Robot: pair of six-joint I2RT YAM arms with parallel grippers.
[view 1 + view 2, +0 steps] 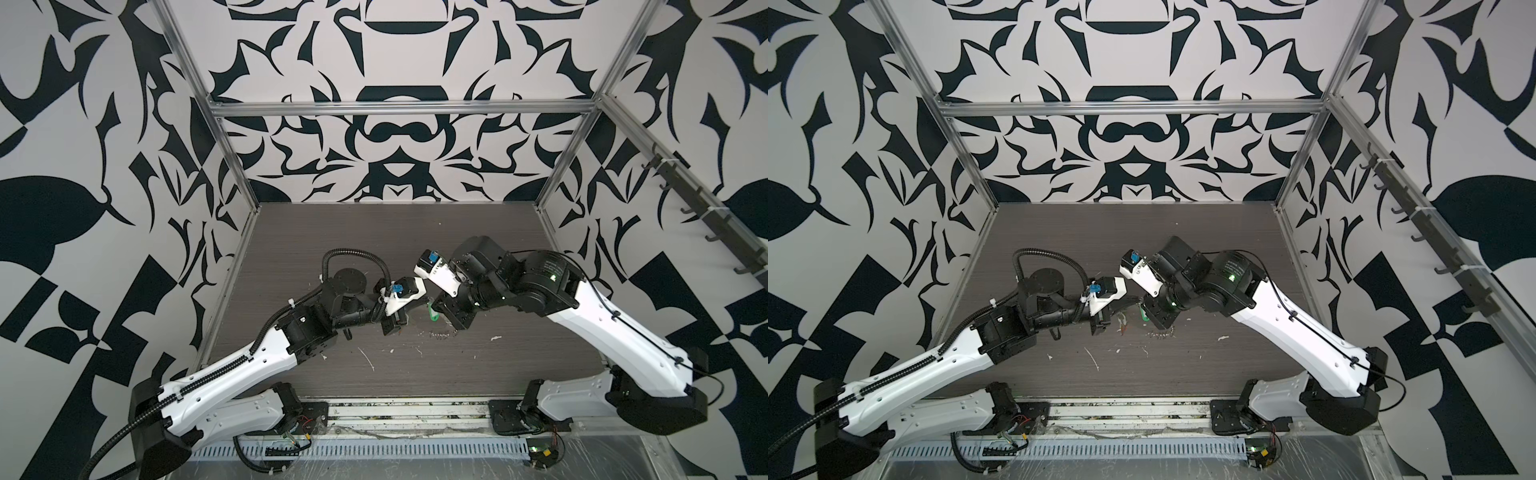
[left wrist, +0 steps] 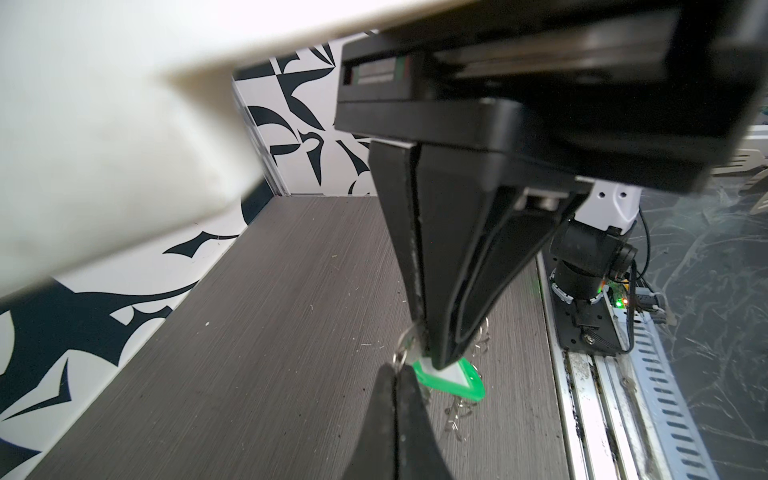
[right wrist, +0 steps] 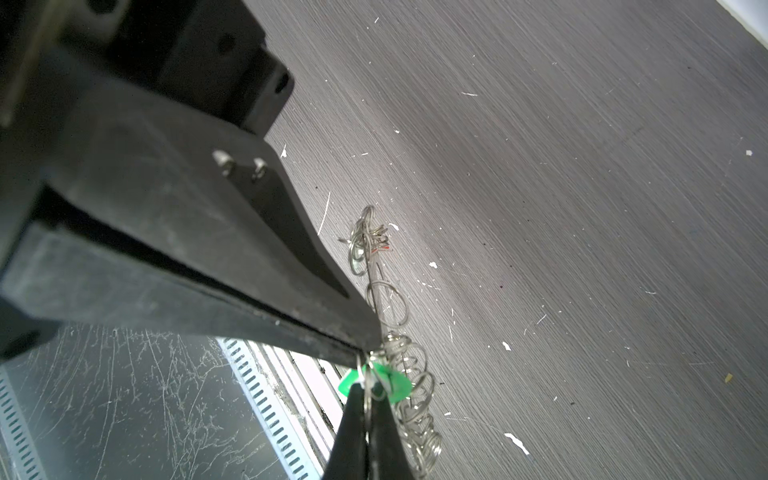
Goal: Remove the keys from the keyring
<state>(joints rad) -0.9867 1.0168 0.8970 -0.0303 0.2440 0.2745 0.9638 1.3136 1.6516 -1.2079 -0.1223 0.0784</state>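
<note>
Extraction midway: clenching left hand (image 2: 398,370) on small loop (image 2: 402,352), right hand (image 2: 430,353) on green tag (image 2: 467,383) touching it, letting keyring (image 3: 415,415) trail toward desk (image 2: 270,332), next probably needing a twist and pull apart.

Left fingers (image 2: 386,424) and right fingers (image 2: 444,249) meet over the keyring (image 3: 415,407); the table (image 1: 374,241) beyond them lies open.

Key tag (image 2: 465,384) sits between left gripper (image 2: 422,347) and right gripper (image 2: 397,378) (tips nearly meeting), keyring (image 3: 419,419) just beside it.
</note>
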